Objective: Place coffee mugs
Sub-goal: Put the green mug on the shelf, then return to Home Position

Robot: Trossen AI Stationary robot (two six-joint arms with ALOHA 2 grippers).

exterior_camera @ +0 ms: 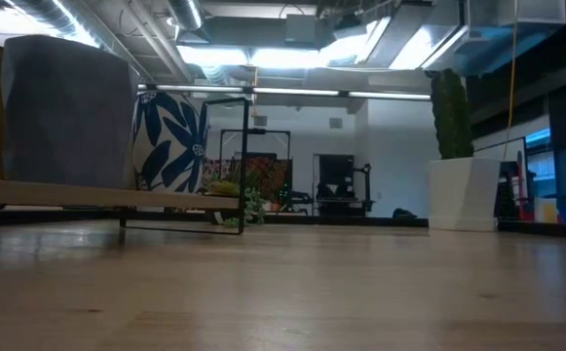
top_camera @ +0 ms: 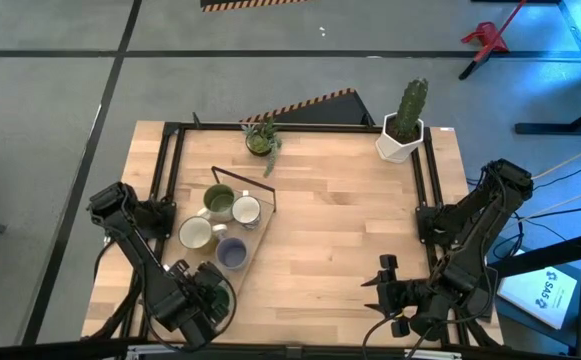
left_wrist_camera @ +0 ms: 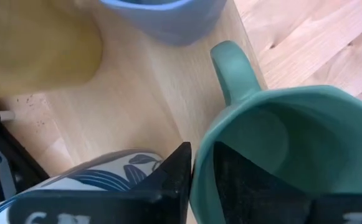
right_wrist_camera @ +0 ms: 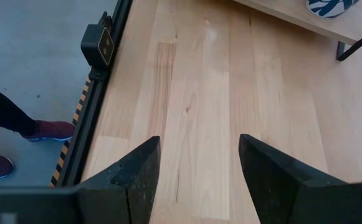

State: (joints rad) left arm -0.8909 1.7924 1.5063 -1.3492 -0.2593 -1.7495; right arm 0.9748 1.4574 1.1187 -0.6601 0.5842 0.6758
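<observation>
Your left hand (left_wrist_camera: 196, 180) straddles the rim of a green mug (left_wrist_camera: 280, 149), one finger inside, on the wooden tray (top_camera: 258, 232). Just beyond sits the lavender mug (top_camera: 231, 253), then three more. Your right hand (right_wrist_camera: 196, 180) waits released over the table (top_camera: 340, 220).

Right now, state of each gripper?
Left gripper: jaws straddle the green mug rim; grip cannot be told.
Right gripper: open, empty.
</observation>
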